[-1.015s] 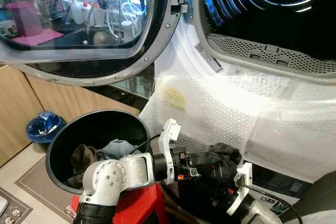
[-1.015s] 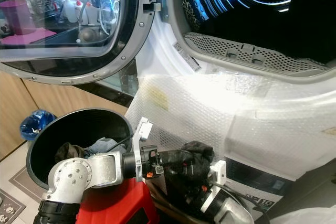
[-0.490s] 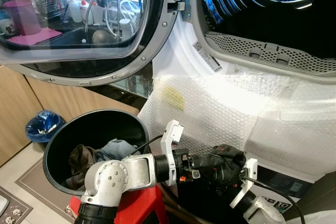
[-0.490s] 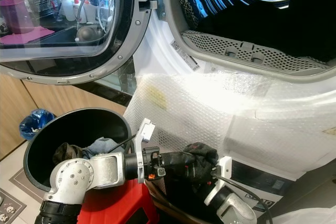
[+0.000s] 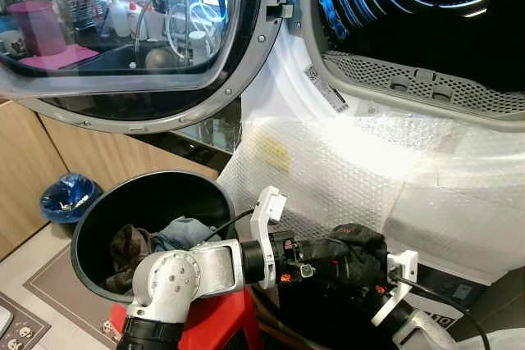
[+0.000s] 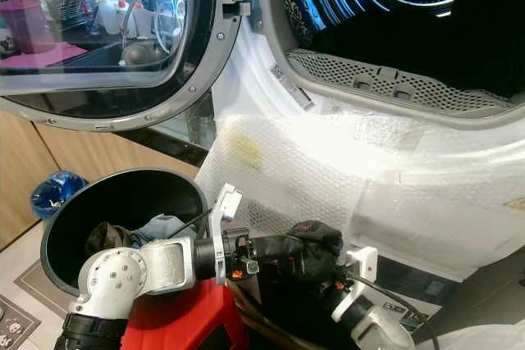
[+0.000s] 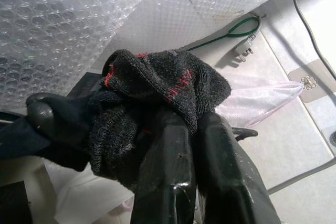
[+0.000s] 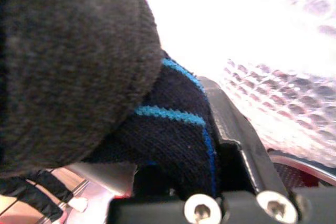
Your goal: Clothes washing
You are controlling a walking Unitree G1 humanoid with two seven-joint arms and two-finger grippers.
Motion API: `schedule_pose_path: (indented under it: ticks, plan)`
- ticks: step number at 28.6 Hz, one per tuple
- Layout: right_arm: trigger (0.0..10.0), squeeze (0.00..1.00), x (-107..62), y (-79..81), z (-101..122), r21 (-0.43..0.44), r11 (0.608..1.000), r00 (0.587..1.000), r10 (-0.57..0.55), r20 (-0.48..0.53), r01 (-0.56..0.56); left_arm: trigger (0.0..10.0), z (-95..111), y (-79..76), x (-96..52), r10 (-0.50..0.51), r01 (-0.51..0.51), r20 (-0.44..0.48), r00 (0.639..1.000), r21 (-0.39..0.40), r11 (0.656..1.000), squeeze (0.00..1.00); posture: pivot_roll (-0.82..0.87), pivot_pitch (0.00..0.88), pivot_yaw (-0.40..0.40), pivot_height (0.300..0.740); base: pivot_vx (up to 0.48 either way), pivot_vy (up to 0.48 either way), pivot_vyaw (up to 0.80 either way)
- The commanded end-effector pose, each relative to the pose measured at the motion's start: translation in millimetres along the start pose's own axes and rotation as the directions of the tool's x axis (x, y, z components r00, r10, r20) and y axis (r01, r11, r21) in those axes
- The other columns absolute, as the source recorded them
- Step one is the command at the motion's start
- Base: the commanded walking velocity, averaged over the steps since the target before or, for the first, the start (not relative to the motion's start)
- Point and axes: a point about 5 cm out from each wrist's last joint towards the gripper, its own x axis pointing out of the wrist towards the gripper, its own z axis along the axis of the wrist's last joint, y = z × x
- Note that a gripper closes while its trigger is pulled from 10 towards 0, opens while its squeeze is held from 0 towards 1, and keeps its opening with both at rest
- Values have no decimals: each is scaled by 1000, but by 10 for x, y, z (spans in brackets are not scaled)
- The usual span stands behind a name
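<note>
Far left, the washer door point(image 5: 139, 38) stood swung open, its glass reflecting a kitchen sink. Below it, near left, you had the dark laundry bin point(image 5: 143, 227) with 2 or so garments point(image 5: 156, 239) left inside, perched by the red stool point(image 5: 213, 321).

Your left gripper point(image 5: 316, 258) reached rightward from the bin, fingers clamped on the dark sock bundle point(image 5: 353, 250). The left wrist view confirmed it: both black fingers point(image 7: 178, 166) pressed together against a black terry sock with red stitching.

Your right gripper point(image 6: 332, 272) met the same bundle from the near right. Its wrist view showed dark knit with blue stripes point(image 8: 178, 129) lying against 1 finger point(image 8: 236, 140); I could not tell whether that pincer was clenched or slack.

Change over the last second: the bundle had not risen and the right wrist had slid rightward, so its white mount point(image 5: 402, 272) sat nearer the bubble wrap point(image 5: 344, 170) taped over the machine front. The left arm had barely moved.

Reading: both arms appeared to be handling the bundle together, not lifting it toward the drum opening point(image 5: 426, 22), far right and well above. The bundle hung low, just near the wrapped panel, well short of the perforated lip point(image 5: 418, 88). Clothes remained in the bin.
</note>
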Motion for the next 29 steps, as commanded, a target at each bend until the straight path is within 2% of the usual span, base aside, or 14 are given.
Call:
schedule_pose_path:
  ticks: [1,2,3,8,9,10,11,15,22,24,25,26,27,29]
  plan:
    - [0,0,-28,-51,45,-4,1000,999,-30,15,30,863,31,-29,8,-2,1,14,1000,21,1000,0,-42,13,-22,740,0,0,0]
    - [0,0,-32,-62,58,-5,999,999,-35,21,35,3569,35,-27,1,3,-3,15,1000,40,999,0,-42,13,-22,740,0,0,0]
    - [0,0,-34,-66,64,-6,999,999,-38,24,38,10000,32,-29,-5,4,-4,12,1000,55,998,0,-42,13,-22,740,0,0,0]
    - [0,0,-41,-97,104,-20,998,998,-59,36,60,10000,23,-71,-36,-10,7,20,1000,143,990,0,-44,12,-20,740,0,0,0]
    - [0,0,-42,-100,109,-23,998,997,-61,37,62,10000,21,-68,-42,-5,1,24,1000,144,990,329,-44,12,-20,740,0,0,0]
    - [0,0,-44,-105,117,-26,997,997,-65,40,66,10000,20,-66,-48,-3,-1,27,1000,141,990,329,-44,12,-20,740,0,0,0]
    - [0,0,-46,-109,131,-27,997,996,-69,48,71,10000,21,-69,-57,-7,3,30,1000,140,990,1000,-44,12,-20,740,0,0,0]
    - [0,0,-57,-147,201,-43,994,993,-93,69,96,10000,33,-89,-106,-21,12,49,999,166,986,1000,-43,14,-23,740,0,0,0]
    - [0,0,-141,-240,344,-80,984,983,-147,107,156,10000,24,-81,-306,27,-46,77,997,252,967,1000,-44,20,-21,740,0,0,0]
    - [0,0,-175,-267,375,-91,981,980,-162,112,172,10000,41,-60,-392,62,-86,98,993,268,960,1000,-43,21,-19,740,0,0,0]
    - [0,0,-206,-288,408,-96,978,977,-174,122,186,10000,68,-13,-495,118,-148,121,986,284,947,1000,-42,24,-18,740,0,0,0]
    - [0,0,-206,-288,408,-96,978,977,-174,122,186,10000,68,-13,-495,118,-148,121,986,284,947,1000,-42,24,-18,740,0,0,0]
    - [0,0,-230,-298,431,-99,977,976,-176,129,189,10000,95,33,-607,170,-208,149,974,299,931,1000,-40,24,-18,740,0,0,0]
    - [0,0,-250,-300,444,-101,977,976,-172,131,186,10000,107,64,-692,204,-250,173,964,312,917,1000,-33,24,-18,740,0,0,0]
